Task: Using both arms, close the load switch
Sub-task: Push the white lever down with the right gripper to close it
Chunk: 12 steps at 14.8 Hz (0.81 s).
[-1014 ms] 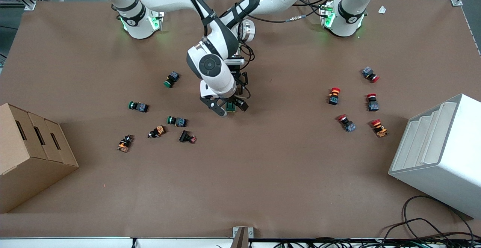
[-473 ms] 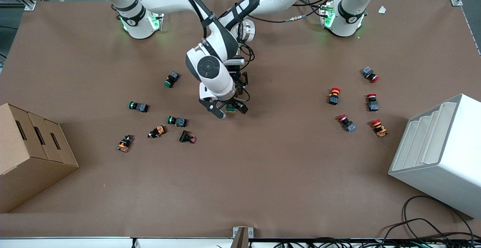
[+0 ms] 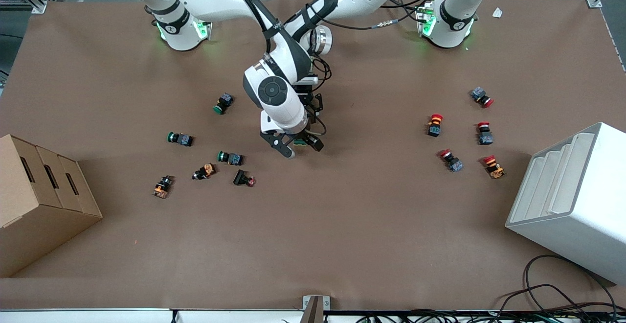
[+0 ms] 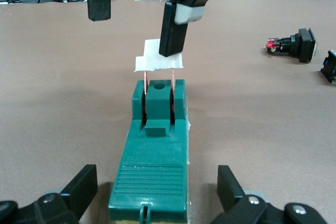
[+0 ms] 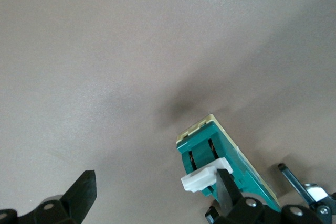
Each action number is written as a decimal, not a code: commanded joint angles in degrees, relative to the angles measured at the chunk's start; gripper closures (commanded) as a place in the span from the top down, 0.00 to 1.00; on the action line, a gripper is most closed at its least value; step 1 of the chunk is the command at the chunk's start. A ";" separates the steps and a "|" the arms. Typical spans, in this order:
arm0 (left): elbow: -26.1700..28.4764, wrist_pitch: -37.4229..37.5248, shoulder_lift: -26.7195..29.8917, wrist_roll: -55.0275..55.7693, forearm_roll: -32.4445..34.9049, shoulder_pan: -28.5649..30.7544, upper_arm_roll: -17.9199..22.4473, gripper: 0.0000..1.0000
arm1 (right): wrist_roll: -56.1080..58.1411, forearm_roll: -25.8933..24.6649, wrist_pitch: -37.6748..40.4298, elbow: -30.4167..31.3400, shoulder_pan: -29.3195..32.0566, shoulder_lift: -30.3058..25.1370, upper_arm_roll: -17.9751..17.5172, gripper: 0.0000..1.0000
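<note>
The load switch [image 3: 299,142] is a dark green block lying mid-table, mostly hidden under the arms. The left wrist view shows it [image 4: 155,166] with its white lever [image 4: 157,62] raised on two copper blades. My left gripper [image 4: 155,188] is open, one finger on each side of the block's end, not touching it. My right gripper [image 3: 301,148] is open over the switch. One of its fingers [image 4: 172,27] rests on the white lever, which the right wrist view also shows [image 5: 199,178] on the green block [image 5: 231,166].
Green-capped push buttons [image 3: 224,103] lie toward the right arm's end, red-capped ones [image 3: 435,125] toward the left arm's end. A cardboard box [image 3: 39,200] and a white bin [image 3: 572,200] stand at the table's two ends. Cables [image 3: 552,293] trail near the front edge.
My right gripper has shifted slightly down over the switch and now covers more of the green block. The left arm has not visibly moved.
</note>
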State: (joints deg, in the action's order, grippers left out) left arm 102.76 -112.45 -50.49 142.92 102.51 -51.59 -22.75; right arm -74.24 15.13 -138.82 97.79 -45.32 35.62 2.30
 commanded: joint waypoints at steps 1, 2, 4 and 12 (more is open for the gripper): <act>-0.37 -1.02 -3.39 0.25 0.15 0.26 1.31 1.00 | -1.17 -0.18 -1.10 -2.60 0.14 2.52 -0.71 1.00; -0.37 -1.02 -3.39 0.25 0.15 0.26 1.31 1.00 | -1.17 -0.19 -1.11 -2.78 0.14 2.87 -0.71 1.00; -0.37 -1.02 -3.39 0.16 0.23 0.35 1.31 1.00 | -1.17 -0.36 -1.19 -3.48 0.23 3.83 -0.63 1.00; -0.54 -1.02 -3.65 0.16 0.85 0.26 1.31 1.00 | -0.64 -3.07 -3.13 -4.89 1.54 6.65 -0.36 1.00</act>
State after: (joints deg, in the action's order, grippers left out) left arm 102.76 -112.45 -50.63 142.92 103.24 -51.65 -22.59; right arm -74.30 14.49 -140.43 94.38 -45.30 40.42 2.34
